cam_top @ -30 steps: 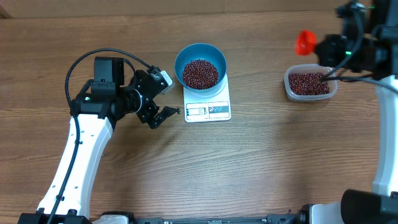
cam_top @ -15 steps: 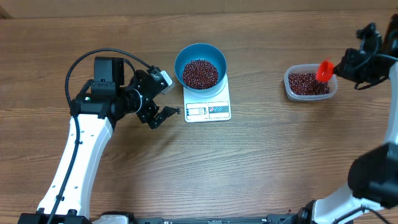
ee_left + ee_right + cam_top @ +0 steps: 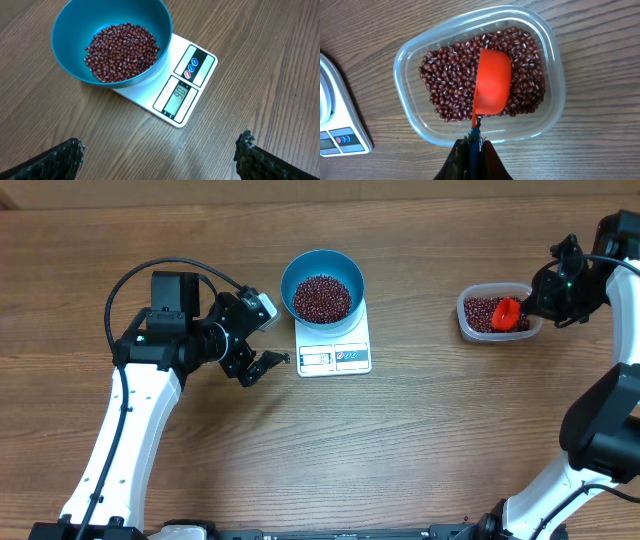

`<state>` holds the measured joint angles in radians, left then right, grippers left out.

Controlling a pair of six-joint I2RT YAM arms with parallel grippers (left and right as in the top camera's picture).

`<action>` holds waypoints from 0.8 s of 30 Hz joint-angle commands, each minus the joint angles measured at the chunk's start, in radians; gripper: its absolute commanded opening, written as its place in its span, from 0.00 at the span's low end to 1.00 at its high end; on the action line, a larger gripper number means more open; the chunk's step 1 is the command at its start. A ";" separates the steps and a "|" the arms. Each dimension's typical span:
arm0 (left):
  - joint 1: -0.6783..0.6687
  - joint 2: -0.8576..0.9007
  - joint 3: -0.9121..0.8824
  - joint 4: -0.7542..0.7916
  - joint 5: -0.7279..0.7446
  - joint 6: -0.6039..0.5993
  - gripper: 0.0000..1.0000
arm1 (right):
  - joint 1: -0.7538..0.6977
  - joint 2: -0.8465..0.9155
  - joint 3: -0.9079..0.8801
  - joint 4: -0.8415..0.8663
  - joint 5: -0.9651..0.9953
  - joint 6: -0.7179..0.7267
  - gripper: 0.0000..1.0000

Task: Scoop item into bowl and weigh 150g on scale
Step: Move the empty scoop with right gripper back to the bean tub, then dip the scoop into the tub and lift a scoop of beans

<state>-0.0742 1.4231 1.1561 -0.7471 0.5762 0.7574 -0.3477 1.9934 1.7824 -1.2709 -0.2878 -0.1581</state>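
Observation:
The blue bowl (image 3: 322, 268) stands on the white scale (image 3: 335, 352) and holds a heap of the red-brown beans (image 3: 321, 298). In the left wrist view the bowl (image 3: 65, 45), its beans (image 3: 121, 51) and the scale (image 3: 182, 92) lie ahead of my left gripper (image 3: 160, 148), which is wide open over bare wood. My right gripper (image 3: 474, 145) is shut on the thin handle of a red scoop (image 3: 492, 82). The scoop's cup rests tipped on its side on more beans (image 3: 450, 85) in a clear tub (image 3: 407, 120). From overhead, that scoop (image 3: 506, 314) sits in the tub (image 3: 470, 325).
The left gripper (image 3: 266, 336) hovers just left of the scale. Wooden tabletop (image 3: 430, 430) surrounds everything. A corner of the scale (image 3: 335, 130) shows at the left of the right wrist view.
My right gripper has carried the red scoop from above and behind the tub down into its beans. The left arm has not moved.

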 commanded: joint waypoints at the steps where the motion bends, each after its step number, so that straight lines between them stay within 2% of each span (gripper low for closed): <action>1: 0.002 -0.005 -0.006 0.000 0.016 -0.014 0.99 | 0.006 0.026 -0.021 0.009 -0.010 -0.008 0.04; 15: 0.002 -0.005 -0.006 0.000 0.016 -0.014 0.99 | 0.049 0.029 -0.076 0.035 -0.181 -0.042 0.04; 24: 0.002 -0.005 -0.006 0.000 0.016 -0.014 1.00 | -0.035 0.029 -0.076 0.035 -0.335 -0.043 0.04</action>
<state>-0.0742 1.4231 1.1561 -0.7471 0.5762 0.7578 -0.3485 2.0079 1.7130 -1.2354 -0.5190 -0.1898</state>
